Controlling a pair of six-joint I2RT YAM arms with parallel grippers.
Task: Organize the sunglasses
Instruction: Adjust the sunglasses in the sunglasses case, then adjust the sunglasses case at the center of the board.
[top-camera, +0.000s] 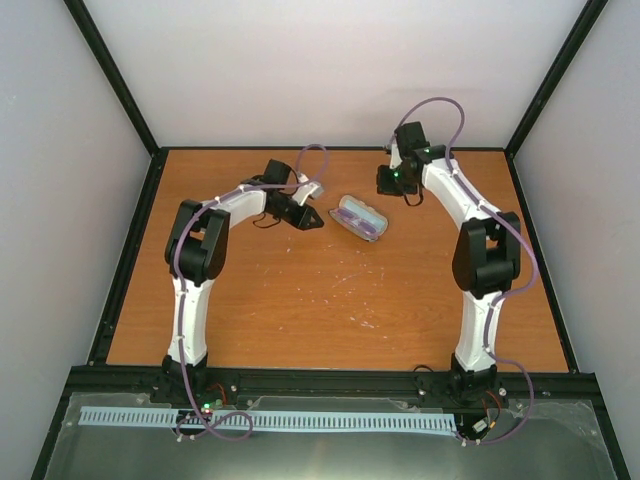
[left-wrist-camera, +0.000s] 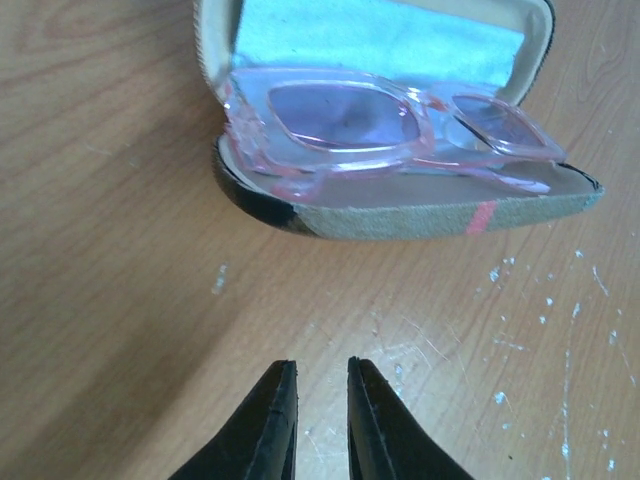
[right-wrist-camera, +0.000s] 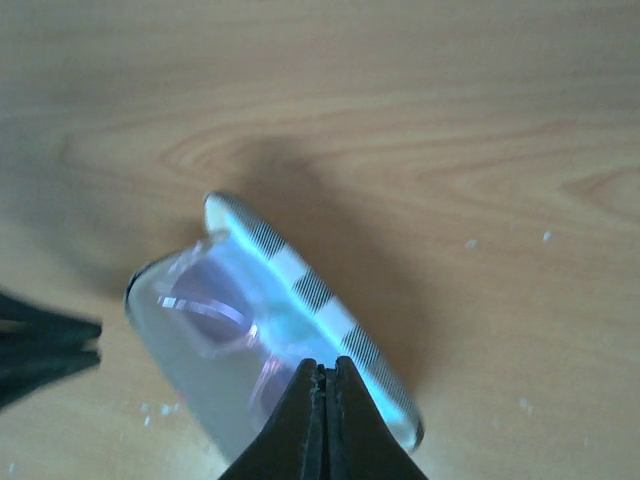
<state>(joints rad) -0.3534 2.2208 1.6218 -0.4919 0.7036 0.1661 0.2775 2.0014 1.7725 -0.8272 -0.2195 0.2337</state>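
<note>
The sunglasses, pink and translucent with purple lenses, lie folded inside the open case, a grey-tan case with a red band near the table's middle. A pale blue cloth lines the raised lid. My left gripper is on the near left of the case, a short way off, its jaws a narrow gap apart with nothing between them. My right gripper hovers behind and to the right of the case, jaws pressed together and empty. The sunglasses also show in the right wrist view.
The orange-brown wooden table has pale scuffs in front of the case. A black frame and white walls border it. The left gripper's dark fingers show at the left edge of the right wrist view.
</note>
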